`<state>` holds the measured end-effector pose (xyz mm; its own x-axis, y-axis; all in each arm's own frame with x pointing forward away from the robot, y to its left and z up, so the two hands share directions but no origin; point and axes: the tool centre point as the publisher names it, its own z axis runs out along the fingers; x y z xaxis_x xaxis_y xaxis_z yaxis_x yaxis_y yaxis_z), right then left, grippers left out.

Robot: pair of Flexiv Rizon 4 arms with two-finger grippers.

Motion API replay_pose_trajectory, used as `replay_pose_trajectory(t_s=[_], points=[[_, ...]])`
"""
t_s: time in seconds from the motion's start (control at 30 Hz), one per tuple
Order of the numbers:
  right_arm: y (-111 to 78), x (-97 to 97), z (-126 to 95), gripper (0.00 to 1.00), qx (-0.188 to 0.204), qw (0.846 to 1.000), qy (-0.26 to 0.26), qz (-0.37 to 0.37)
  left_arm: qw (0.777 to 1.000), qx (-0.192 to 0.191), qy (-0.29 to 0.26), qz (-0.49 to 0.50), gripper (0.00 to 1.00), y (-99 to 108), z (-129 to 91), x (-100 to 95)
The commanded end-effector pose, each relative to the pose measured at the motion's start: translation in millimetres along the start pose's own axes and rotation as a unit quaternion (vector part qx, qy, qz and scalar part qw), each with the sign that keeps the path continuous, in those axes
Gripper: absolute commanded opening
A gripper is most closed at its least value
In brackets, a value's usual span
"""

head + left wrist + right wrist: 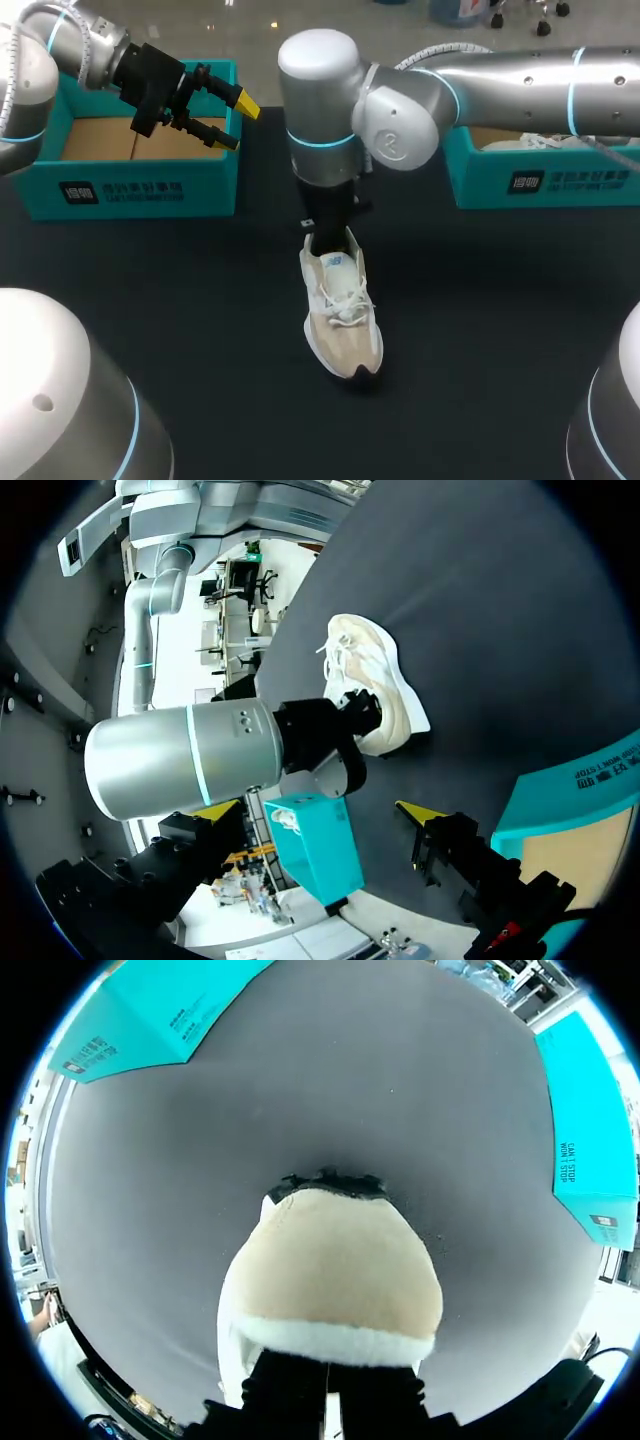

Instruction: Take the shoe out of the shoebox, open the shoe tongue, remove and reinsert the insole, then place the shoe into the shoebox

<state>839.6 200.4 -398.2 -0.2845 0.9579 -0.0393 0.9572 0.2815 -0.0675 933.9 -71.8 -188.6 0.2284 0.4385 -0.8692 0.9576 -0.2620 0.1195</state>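
Observation:
A white and beige sneaker [342, 318] stands upright on the black table, toe toward the front edge. My right arm reaches in over the middle, and its gripper [324, 238] comes straight down on the heel. In the right wrist view its black fingers [290, 1392] are together, reaching down inside the white heel collar of the sneaker [335, 1275], with the tips hidden. My left gripper [226, 118] hangs open and empty over the left teal shoebox [130, 195]. From the left wrist view, the sneaker [385, 675] lies ahead of the left gripper [320, 812], with the right gripper [352, 720] at its heel.
The left shoebox shows a bare cardboard floor. A second teal shoebox [540, 180] at the back right holds something white. The same box [315, 845] shows beyond the right arm in the left wrist view. The table [480, 330] is black around the sneaker.

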Motion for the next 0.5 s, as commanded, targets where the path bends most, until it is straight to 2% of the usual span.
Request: replay_pose_trajectory(t_s=[0.03, 0.2, 0.5], points=[[-3.9, 3.5, -16, 0.00, 0.006, 1.000, -0.003, 0.000, 1.000, 0.000, 0.001, 0.000, 1.00, 0, 0, -0.2], [-13.3, 6.3, -29, 0.00, 0.027, 1.000, -0.001, 0.001, 1.000, 0.000, 0.001, 0.000, 1.00, 0, 0, -0.2], [-25.0, 11.7, -38, 0.00, 0.049, 0.999, 0.000, -0.002, 1.000, 0.000, 0.001, 0.000, 1.00, 0, 0, -0.2]])
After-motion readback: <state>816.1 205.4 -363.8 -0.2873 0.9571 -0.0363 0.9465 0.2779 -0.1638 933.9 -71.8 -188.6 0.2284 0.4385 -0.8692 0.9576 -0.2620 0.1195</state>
